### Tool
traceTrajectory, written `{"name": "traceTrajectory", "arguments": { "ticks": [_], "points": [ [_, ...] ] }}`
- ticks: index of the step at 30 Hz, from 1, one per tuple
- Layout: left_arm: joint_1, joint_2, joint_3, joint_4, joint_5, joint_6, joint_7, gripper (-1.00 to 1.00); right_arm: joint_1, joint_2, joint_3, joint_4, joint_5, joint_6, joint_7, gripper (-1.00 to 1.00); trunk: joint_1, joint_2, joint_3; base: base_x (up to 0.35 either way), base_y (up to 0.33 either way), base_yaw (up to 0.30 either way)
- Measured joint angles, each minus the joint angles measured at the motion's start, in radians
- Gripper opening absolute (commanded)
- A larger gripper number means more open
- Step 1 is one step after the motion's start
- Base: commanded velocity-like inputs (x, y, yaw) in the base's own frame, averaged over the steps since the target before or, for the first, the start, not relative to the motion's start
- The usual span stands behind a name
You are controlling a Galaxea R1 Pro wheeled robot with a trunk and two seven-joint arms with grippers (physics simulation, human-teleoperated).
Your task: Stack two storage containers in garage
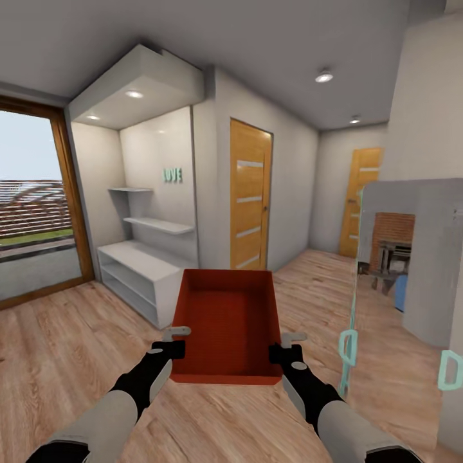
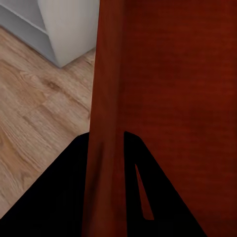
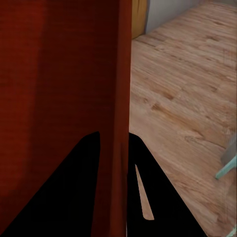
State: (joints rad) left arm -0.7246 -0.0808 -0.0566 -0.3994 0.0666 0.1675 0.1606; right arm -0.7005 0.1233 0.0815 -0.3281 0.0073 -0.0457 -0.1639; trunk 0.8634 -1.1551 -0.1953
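Storage container [image 1: 226, 325]: we clamp left gripper [image 1: 171, 350] and right gripper [image 1: 288, 352] on opposite walls, carrying it level.

Teal letters "LOVE" [image 1: 172, 175] stand on the white alcove wall [image 1: 154, 161].

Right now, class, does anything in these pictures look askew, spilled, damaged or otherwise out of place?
Nothing stands out. The storage container is held level between the left pincer and the right pincer, each clamped on a side wall, empty and undamaged, above the wood plank floor.
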Motion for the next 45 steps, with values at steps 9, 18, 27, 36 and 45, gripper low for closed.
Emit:
{"name": "traceTrajectory", "arguments": {
  "ticks": [9,18,27,36,45],
  "points": [
    [0.000,0.005,0.001,0.000,0.000,-0.001,-0.008,-1.00,0.000,0.005,-0.001,0.001,0.003,-0.002,-0.006,-1.00,0.000,0.000,0.000,0.322,0.000,0.000],
    [0.000,0.007,0.001,0.000,0.000,0.000,-0.011,-1.00,0.000,0.007,-0.002,0.003,0.003,-0.002,-0.009,-1.00,0.000,0.000,0.000,0.322,0.000,-0.021],
    [0.000,0.005,0.000,0.000,0.000,0.003,-0.007,-1.00,0.000,0.005,-0.001,0.002,0.002,0.001,-0.005,-1.00,0.000,0.000,0.000,0.322,0.028,-0.246],
    [0.000,0.003,0.000,0.001,0.000,0.003,-0.005,-1.00,0.000,0.004,-0.002,0.002,0.002,0.001,-0.004,-1.00,0.000,0.000,0.000,0.315,0.174,-0.286],
    [0.000,-0.002,-0.002,0.000,0.000,0.005,0.004,-1.00,0.000,-0.002,-0.004,0.003,0.002,0.002,0.004,-1.00,0.000,0.000,0.000,0.302,0.218,-0.195]
  ]
}}
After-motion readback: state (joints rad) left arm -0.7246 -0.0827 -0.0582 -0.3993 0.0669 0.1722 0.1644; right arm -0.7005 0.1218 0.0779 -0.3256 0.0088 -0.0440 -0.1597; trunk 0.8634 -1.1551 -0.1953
